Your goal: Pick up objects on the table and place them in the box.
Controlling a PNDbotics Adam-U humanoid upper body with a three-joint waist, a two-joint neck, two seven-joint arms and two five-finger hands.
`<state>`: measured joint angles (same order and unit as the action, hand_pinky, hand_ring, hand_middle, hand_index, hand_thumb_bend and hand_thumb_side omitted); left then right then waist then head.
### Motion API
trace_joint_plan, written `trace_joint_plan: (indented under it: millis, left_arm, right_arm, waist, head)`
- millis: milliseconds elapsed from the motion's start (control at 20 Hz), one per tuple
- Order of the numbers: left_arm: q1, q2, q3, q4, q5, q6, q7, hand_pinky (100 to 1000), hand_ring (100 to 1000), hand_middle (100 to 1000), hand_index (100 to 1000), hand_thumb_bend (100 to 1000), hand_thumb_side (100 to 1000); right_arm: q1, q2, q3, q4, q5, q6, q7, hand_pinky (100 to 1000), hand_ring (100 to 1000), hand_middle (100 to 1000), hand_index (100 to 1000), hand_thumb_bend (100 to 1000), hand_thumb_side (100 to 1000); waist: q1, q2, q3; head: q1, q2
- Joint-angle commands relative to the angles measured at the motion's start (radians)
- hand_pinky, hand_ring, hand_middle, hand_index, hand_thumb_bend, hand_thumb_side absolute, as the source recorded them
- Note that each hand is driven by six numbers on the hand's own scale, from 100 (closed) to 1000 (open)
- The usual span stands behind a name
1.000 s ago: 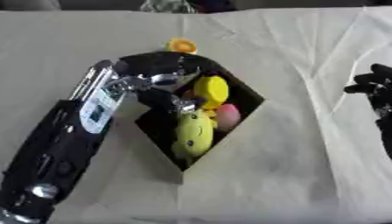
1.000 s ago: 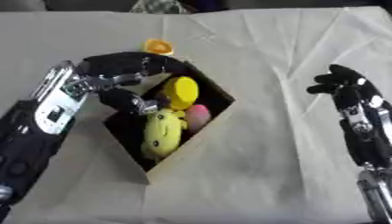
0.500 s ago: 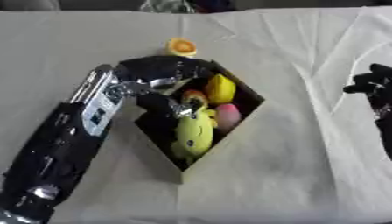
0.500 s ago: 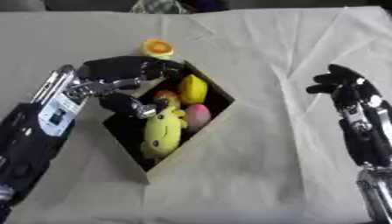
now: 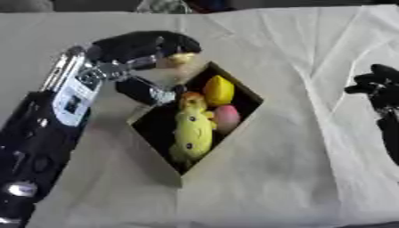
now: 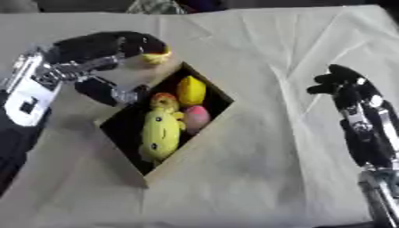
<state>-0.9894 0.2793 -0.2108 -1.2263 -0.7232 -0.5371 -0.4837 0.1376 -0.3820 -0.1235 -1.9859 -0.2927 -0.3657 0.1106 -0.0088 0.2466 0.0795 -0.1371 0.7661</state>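
An open cardboard box (image 5: 234, 129) stands cornerwise mid-table. Inside lie a long yellow plush toy (image 5: 191, 136), a yellow lemon-shaped piece (image 5: 219, 90), a pink egg shape (image 5: 227, 118) and a small orange piece (image 6: 164, 99). Just beyond the box's far corner sits a small yellow-orange object (image 5: 182, 58). My left hand (image 5: 144, 44) arches over it from the left, fingers open over its top, thumb hanging lower by the box's left wall. My right hand (image 6: 339, 82) idles at the right, fingers relaxed, holding nothing.
A cream cloth (image 5: 296, 178) with creases covers the whole table. My left forearm (image 5: 54, 124) lies along the box's left side. Dark things show at the far edge (image 5: 175, 5).
My left hand has risen from over the box's contents and drawn back to the left, still open over the yellow-orange object. The right hand has stayed put.
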Motion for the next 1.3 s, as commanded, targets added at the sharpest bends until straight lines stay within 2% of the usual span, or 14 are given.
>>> trace_joint_plan:
  millis: [50, 250, 450, 700, 1000, 1200, 1300]
  left_arm:
    - [-0.055, 0.062, 0.068, 0.06, 0.015, 0.031, -0.01, 1000, 1000, 930, 1000, 130, 684]
    - [-0.109, 0.071, 0.093, 0.179, -0.005, -0.005, -0.036, 1000, 1000, 923, 1000, 122, 706]
    - [-0.151, 0.055, 0.104, 0.246, 0.0, -0.056, -0.063, 1000, 1000, 909, 1000, 100, 746]
    - [-0.171, 0.048, 0.106, 0.288, -0.005, -0.11, -0.097, 1000, 1000, 914, 1000, 100, 778]
    - [-0.178, 0.038, 0.117, 0.319, -0.022, -0.133, -0.115, 1000, 1000, 906, 1000, 100, 771]
    - [-0.185, 0.026, 0.123, 0.332, -0.027, -0.154, -0.124, 1000, 1000, 900, 1000, 100, 760]
    - [-0.19, 0.024, 0.124, 0.339, -0.041, -0.164, -0.125, 1000, 1000, 902, 998, 127, 736]
  right_arm:
    - [-0.005, -0.021, -0.011, -0.014, -0.005, -0.013, 0.0, 1000, 697, 707, 858, 100, 632]
    - [-0.016, -0.019, -0.009, -0.014, -0.004, -0.012, 0.003, 1000, 697, 707, 858, 100, 636]
    - [-0.037, -0.018, -0.007, -0.014, -0.007, -0.008, 0.005, 1000, 697, 707, 858, 100, 638]
    - [-0.057, -0.018, -0.002, -0.014, -0.003, -0.004, 0.013, 1000, 697, 706, 859, 100, 642]
    - [-0.076, -0.013, 0.001, -0.014, 0.008, -0.004, 0.013, 1000, 697, 706, 859, 100, 646]
    - [-0.101, -0.021, 0.007, -0.014, -0.005, 0.002, 0.019, 1000, 697, 706, 859, 100, 646]
    - [-0.107, -0.024, 0.008, -0.014, -0.013, 0.004, 0.024, 1000, 697, 705, 859, 100, 647]
  waist:
    - [0.005, -0.02, -0.004]
    - [0.002, -0.007, -0.006]
    - [0.0, 0.011, -0.007]
    - [0.003, 0.036, -0.026]
    - [0.008, 0.061, -0.052]
    - [0.018, 0.073, -0.085]
    - [0.021, 0.076, -0.099]
  head:
    - [-0.003, 0.004]
    - [0.006, 0.004]
    - [0.015, 0.004]
    - [0.014, 0.004]
    - [0.03, 0.004]
    - [0.058, 0.004]
    - [0.062, 0.004]
